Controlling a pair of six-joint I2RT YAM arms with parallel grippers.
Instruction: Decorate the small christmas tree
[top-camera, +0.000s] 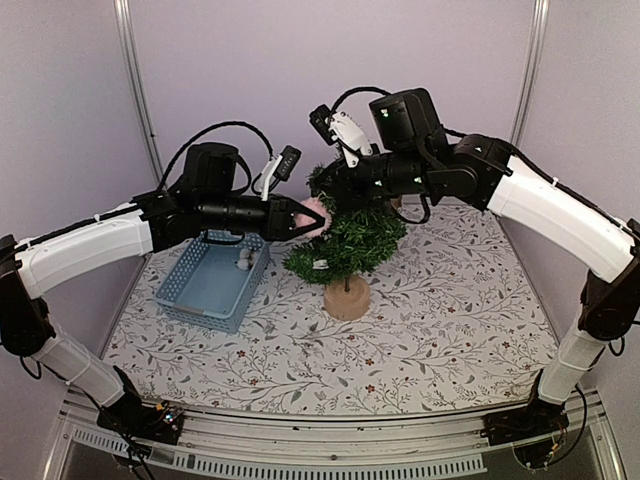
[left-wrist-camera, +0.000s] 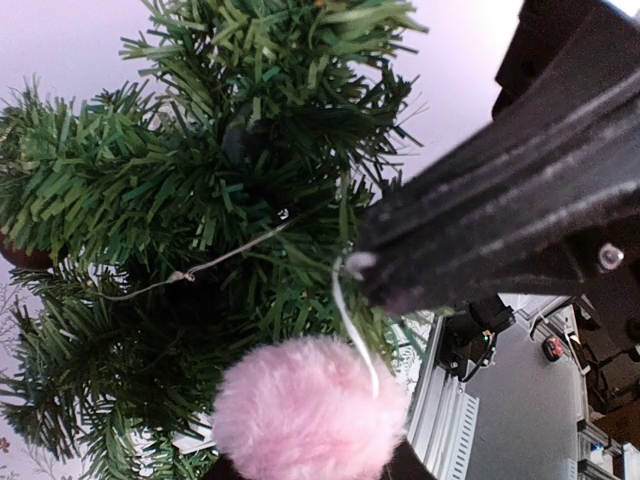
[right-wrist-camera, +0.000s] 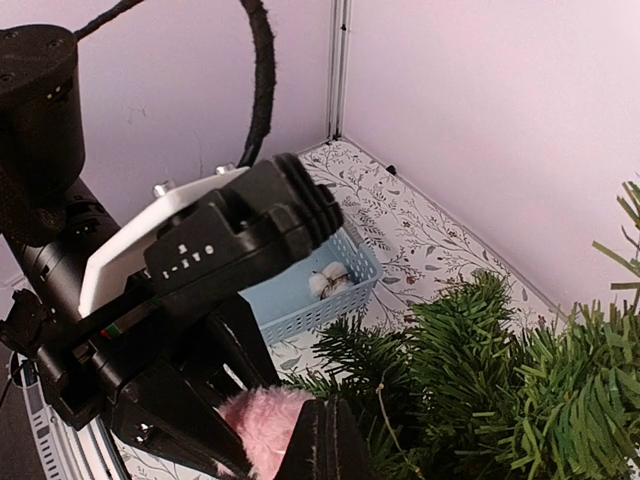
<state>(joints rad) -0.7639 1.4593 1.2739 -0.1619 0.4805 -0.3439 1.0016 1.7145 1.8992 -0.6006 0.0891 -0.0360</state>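
Holding a pink pompom (top-camera: 316, 213) against the small christmas tree (top-camera: 352, 240), the left end effector (top-camera: 303, 218) is partly closed. The right end effector (left-wrist-camera: 365, 268) is pinched tight on its white loop (left-wrist-camera: 352, 325). The blue basket (top-camera: 180, 283) sits just left of the tree.

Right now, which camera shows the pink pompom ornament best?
The left wrist view: the pink pompom fills the lower frame, its white loop visible. The top external view shows the pompom small against the tree; the right wrist view catches only part.

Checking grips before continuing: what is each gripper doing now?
Left gripper: closed on the pink pom-pom.
Right gripper: shut, apparently pinching the pom-pom's string.
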